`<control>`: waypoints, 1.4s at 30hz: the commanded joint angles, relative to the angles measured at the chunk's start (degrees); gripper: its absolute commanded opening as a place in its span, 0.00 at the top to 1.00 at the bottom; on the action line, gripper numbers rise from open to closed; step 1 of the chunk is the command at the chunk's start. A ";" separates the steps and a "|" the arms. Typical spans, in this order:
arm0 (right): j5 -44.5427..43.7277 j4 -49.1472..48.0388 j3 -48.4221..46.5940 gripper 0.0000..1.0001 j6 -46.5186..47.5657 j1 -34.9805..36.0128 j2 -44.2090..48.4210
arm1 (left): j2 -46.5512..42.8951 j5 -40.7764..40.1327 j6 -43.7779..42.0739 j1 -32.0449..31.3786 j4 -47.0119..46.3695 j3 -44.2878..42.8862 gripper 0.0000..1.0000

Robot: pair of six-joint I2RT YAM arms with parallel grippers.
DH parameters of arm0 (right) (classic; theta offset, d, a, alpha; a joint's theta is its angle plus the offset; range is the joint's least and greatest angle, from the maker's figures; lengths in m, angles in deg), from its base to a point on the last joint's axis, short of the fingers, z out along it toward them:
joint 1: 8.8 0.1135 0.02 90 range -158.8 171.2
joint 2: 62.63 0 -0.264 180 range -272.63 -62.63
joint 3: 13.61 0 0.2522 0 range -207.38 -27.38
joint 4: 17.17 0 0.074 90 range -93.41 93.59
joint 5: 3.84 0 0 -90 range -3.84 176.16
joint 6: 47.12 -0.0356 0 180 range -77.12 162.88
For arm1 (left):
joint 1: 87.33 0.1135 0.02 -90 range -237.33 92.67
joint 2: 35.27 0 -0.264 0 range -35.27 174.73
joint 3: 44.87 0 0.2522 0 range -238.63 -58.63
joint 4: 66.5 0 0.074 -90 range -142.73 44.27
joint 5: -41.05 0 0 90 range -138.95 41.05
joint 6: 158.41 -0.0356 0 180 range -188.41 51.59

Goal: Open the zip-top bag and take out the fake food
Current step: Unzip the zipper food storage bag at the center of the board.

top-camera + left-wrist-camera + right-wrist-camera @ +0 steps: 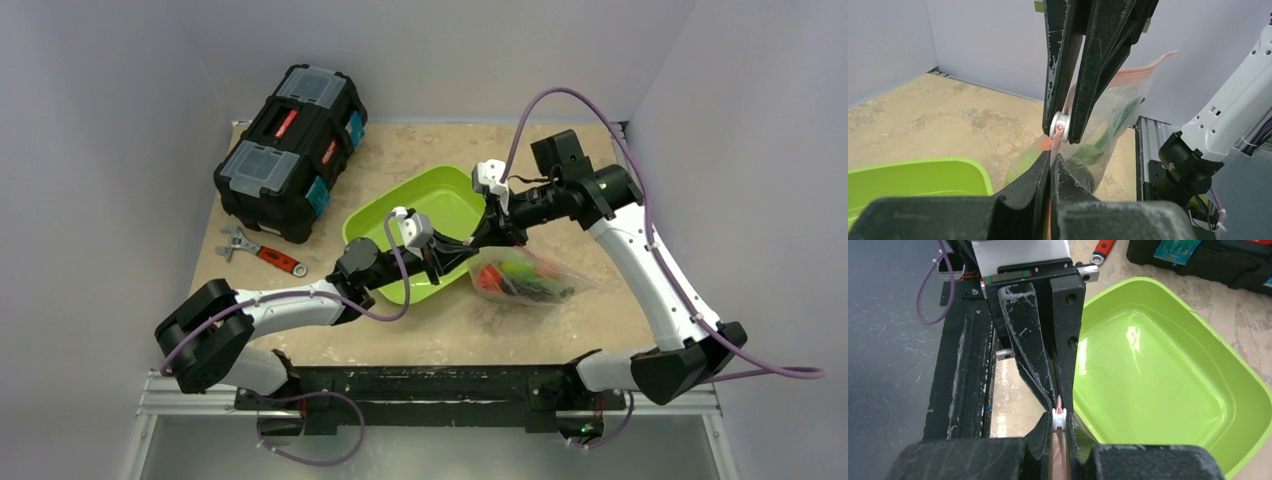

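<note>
The zip-top bag [530, 280] hangs from my grippers over the table right of the green tray, with the fake food [512, 275] inside: red, lime-green and dark pieces. My left gripper [452, 262] is shut on the bag's pale pink zip strip [1051, 145] at its left end. My right gripper [492, 238] comes from the far side and is shut on the white zip slider [1058, 420], just beyond the left fingertips [1045, 390]. In the left wrist view the bag [1115, 107] hangs behind both pairs of fingers, and green food [1089, 153] shows through it.
The lime-green tray [440, 195] sits just left of the bag and under the left wrist; it also shows in the right wrist view [1158, 375]. A black toolbox [290, 150] stands at the back left. A red-handled wrench [262, 253] lies in front of it.
</note>
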 commanded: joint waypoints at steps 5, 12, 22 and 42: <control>-5.06 -2.08 3.56 1.00 -3.44 -0.36 5.19 | -4.19 -7.13 -2.25 0.41 -4.20 4.43 1.00; -5.05 -2.44 6.35 1.00 -5.16 -0.83 8.30 | -5.59 -7.59 -3.01 0.36 -5.02 6.78 1.00; -2.09 -3.70 9.07 1.00 -5.68 -0.83 7.34 | -3.21 1.49 -0.26 0.48 -11.62 6.96 1.00; -1.34 -0.84 8.11 1.00 -1.36 -0.88 5.40 | -16.52 8.80 -10.56 4.42 12.31 6.51 0.18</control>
